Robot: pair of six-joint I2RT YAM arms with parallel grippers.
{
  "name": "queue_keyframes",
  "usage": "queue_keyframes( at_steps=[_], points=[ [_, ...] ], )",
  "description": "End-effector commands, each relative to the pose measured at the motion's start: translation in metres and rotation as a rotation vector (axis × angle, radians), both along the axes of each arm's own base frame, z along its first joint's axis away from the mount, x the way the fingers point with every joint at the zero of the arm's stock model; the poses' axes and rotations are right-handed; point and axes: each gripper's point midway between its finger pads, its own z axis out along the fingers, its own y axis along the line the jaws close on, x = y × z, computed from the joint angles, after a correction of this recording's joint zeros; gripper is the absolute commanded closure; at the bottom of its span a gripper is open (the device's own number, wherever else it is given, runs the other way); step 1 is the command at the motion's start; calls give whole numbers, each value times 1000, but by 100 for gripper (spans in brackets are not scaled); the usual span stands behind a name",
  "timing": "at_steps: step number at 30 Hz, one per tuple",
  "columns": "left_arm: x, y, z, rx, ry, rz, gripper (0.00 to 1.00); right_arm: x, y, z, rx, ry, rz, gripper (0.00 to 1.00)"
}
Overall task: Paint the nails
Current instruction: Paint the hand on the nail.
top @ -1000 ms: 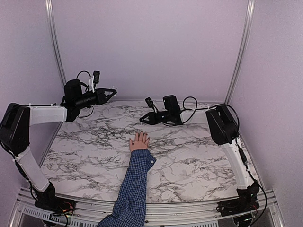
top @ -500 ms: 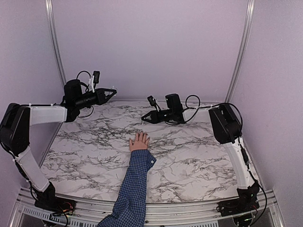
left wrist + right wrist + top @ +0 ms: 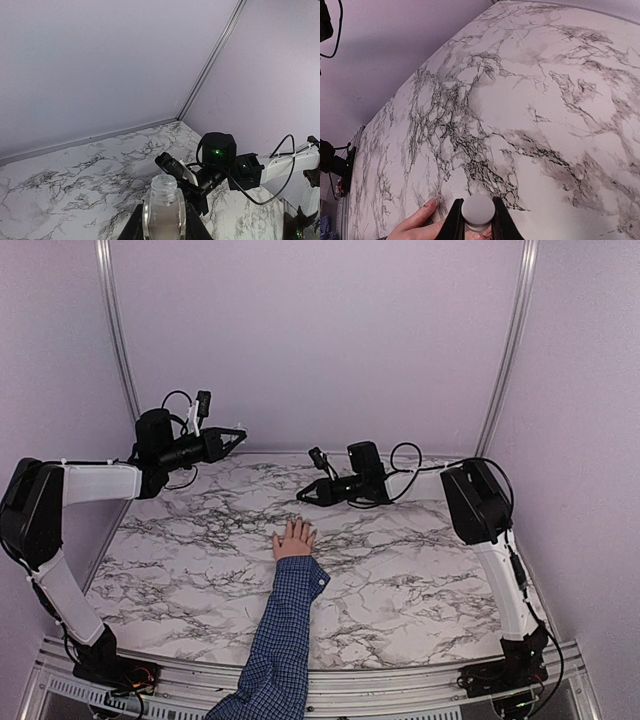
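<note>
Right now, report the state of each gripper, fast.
Left gripper: jaws shut on a clear uncapped bottle.
Right gripper: jaws shut on a white round cap.

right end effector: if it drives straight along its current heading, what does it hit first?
Probably the marble table, just past the person's hand. The right end effector, shut on a pale cap, tilts down close above the hand. Depth is unclear, so it might graze a finger first.
</note>
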Motion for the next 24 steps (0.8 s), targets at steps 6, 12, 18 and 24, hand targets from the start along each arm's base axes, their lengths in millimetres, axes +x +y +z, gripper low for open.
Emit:
queue_keyframes(
  at_steps=[6,12,18,24],
  points=[
    [-5,3,16,-11,-59,-7,100,-2,8,-3,1,5,6,100],
    [-5,2,16,-12,-60,-7,100,-1,6,-11,-21,7,-6,100],
    [-4,3,16,-12,-58,-6,100,-1,4,-19,-38,15,-13,100],
    [-4,2,16,-12,-59,-9,100,0,3,-25,-51,15,-17,100]
  ],
)
